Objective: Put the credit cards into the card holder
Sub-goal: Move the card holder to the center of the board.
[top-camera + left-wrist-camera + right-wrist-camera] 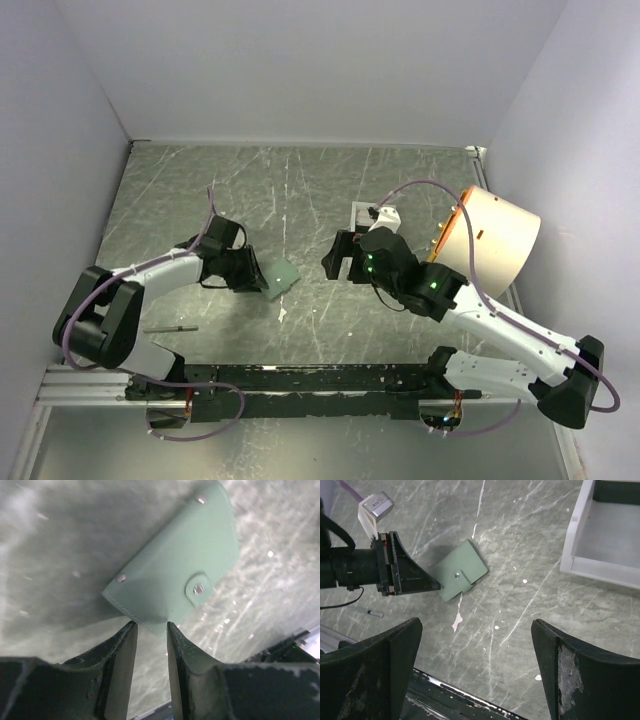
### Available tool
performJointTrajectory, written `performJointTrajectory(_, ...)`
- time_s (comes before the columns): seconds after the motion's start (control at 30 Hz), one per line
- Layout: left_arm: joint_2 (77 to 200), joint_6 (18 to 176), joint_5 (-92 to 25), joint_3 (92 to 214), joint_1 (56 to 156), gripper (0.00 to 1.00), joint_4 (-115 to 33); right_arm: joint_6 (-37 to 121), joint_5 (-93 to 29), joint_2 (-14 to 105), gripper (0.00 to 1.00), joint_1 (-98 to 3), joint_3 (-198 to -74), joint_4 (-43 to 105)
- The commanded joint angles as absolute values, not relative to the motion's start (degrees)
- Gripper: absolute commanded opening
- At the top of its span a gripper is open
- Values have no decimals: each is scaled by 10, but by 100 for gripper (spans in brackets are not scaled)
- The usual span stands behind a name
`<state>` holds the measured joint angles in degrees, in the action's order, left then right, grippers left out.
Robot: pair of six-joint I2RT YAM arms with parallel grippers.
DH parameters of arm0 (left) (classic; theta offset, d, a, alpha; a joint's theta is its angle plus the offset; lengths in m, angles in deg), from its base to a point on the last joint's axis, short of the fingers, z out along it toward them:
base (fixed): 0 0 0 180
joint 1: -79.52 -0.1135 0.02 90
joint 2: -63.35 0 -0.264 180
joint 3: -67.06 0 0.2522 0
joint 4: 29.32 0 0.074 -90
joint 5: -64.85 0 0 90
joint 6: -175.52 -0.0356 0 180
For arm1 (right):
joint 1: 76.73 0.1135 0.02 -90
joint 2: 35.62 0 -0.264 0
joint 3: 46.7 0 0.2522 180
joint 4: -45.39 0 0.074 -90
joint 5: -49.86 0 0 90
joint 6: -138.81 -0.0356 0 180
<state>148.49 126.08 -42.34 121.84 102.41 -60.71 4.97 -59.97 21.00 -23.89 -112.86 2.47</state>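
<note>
Sage-green stitched card holder (175, 570) on marbled table (330, 190)

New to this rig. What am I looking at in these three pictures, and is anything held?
It is a two-armed robot bolted to a grey marbled table. One picture looks down from above; the other two come from a camera on each wrist. On the table are a sage-green folding snap wallet and a white rectangular plastic tray. The left claw sits at the wallet's edge, jaws narrowly apart; whether it pinches it is unclear. The right claw hovers wide open, empty.
</note>
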Motion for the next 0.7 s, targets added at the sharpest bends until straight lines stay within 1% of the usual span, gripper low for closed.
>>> performJointTrajectory(0.0, 1444, 1347, -467, 1196, 1066, 42, -533, 22, -578, 230, 91, -240, -1132, 25)
performJointTrajectory(0.13, 1422, 1341, -447, 1193, 1081, 45, -538, 13, -562, 249, 90, -239, -1127, 31)
performJointTrajectory(0.23, 1421, 1301, -376, 1223, 1081, 52, -590, 10, -561, 256, 90, -239, -1125, 33)
performJointTrajectory(0.33, 1442, 1263, -309, 1257, 1079, 57, -623, 5, -555, 260, 88, -238, -1120, 39)
performJointTrajectory(0.43, 1472, 1239, -290, 1285, 1068, 57, -633, 2, -546, 267, 87, -236, -1120, 43)
performJointTrajectory(0.67, 1532, 1196, -311, 1319, 1049, 58, -632, 3, -546, 278, 85, -230, -1130, 37)
